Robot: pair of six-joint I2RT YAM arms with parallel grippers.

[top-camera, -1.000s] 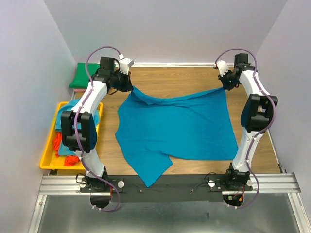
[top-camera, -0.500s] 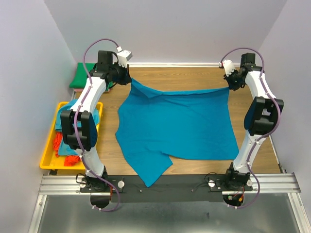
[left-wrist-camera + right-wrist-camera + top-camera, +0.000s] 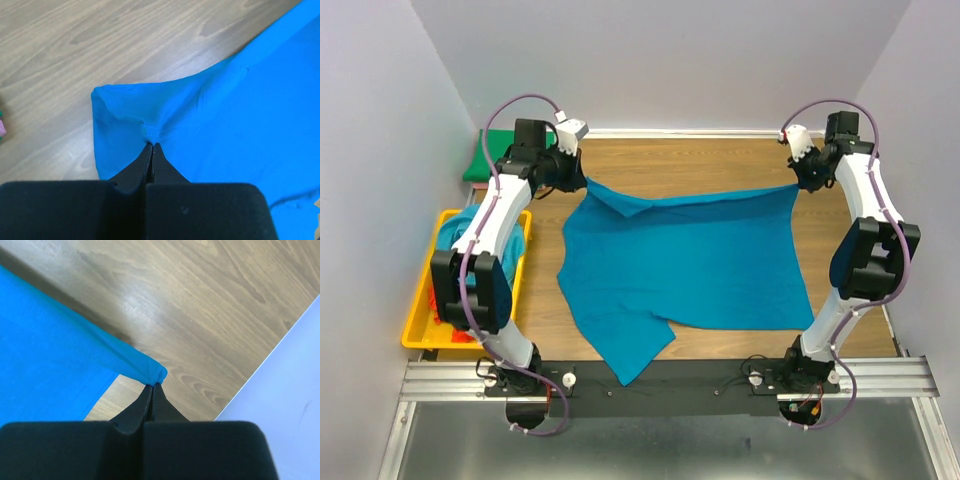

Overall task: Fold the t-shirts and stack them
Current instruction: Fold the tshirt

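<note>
A teal t-shirt [image 3: 680, 265] lies spread on the wooden table, its far edge lifted and held between both grippers. My left gripper [image 3: 582, 180] is shut on the far left corner; in the left wrist view the jaws [image 3: 151, 145] pinch a stitched hem of the shirt [image 3: 240, 125]. My right gripper [image 3: 802, 180] is shut on the far right corner; in the right wrist view the tips [image 3: 152, 385] pinch the bunched corner of the shirt [image 3: 50, 350] above the table.
A yellow tray [image 3: 420, 320] at the left holds more shirts in teal and red. A folded green shirt [image 3: 490, 155] lies at the far left corner. The walls stand close on the left, right and far sides.
Both grippers have moved up, and the right one slightly outward, with the shirt's corners. The far edge still sags, with a fold near the left gripper.
</note>
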